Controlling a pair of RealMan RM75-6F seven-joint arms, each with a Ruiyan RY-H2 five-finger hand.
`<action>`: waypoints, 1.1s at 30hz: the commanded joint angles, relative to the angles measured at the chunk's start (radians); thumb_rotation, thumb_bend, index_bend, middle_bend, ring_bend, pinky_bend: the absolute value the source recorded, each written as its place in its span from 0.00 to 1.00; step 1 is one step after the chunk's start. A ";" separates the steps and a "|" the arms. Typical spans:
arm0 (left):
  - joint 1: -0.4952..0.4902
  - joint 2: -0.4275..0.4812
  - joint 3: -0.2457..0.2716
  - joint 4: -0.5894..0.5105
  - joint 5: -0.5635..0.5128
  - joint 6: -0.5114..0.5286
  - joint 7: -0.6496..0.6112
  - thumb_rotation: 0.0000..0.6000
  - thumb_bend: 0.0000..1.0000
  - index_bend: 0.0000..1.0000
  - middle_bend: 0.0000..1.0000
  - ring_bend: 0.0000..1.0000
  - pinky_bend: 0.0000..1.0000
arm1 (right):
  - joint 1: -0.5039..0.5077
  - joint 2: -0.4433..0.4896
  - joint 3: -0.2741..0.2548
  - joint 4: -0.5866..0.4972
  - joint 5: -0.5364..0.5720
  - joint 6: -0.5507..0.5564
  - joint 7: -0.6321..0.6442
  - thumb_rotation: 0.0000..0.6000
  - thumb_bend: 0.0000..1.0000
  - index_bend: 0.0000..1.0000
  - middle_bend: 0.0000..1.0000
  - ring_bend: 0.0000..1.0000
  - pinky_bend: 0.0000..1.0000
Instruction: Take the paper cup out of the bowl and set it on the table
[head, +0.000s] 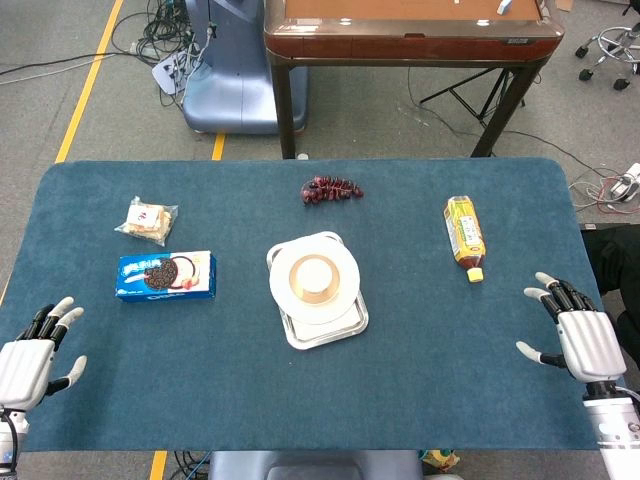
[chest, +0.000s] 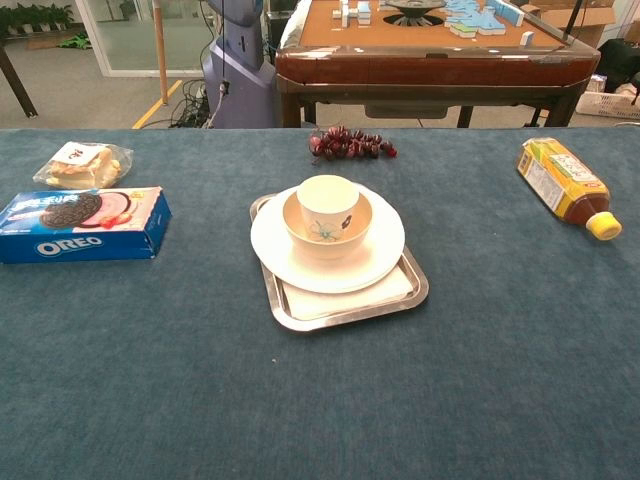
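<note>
Square steel tray (chest: 405, 298): table centre. White round plate (chest: 380, 255): on tray. Cream bowl (chest: 300, 232): on plate. White paper cup (chest: 328, 204): upright inside bowl. Left hand (head: 30, 362), right hand (head: 580, 335): well apart from tray, fingers spread, empty. Risk: crushing the thin cup or dragging the bowl.
</note>
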 joint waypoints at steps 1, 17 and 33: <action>-0.001 -0.001 -0.001 0.000 0.000 0.001 0.000 1.00 0.32 0.17 0.10 0.08 0.32 | 0.001 0.000 0.000 0.000 0.002 -0.004 0.000 1.00 0.00 0.27 0.15 0.13 0.22; -0.004 0.000 -0.002 0.003 -0.007 -0.007 -0.004 1.00 0.32 0.17 0.10 0.08 0.32 | 0.003 0.002 -0.004 -0.008 0.000 -0.008 0.002 1.00 0.00 0.27 0.15 0.13 0.22; 0.001 0.004 0.000 0.001 -0.007 0.001 -0.014 1.00 0.32 0.17 0.10 0.08 0.32 | 0.010 0.000 -0.004 -0.009 -0.003 -0.017 -0.001 1.00 0.00 0.27 0.15 0.13 0.22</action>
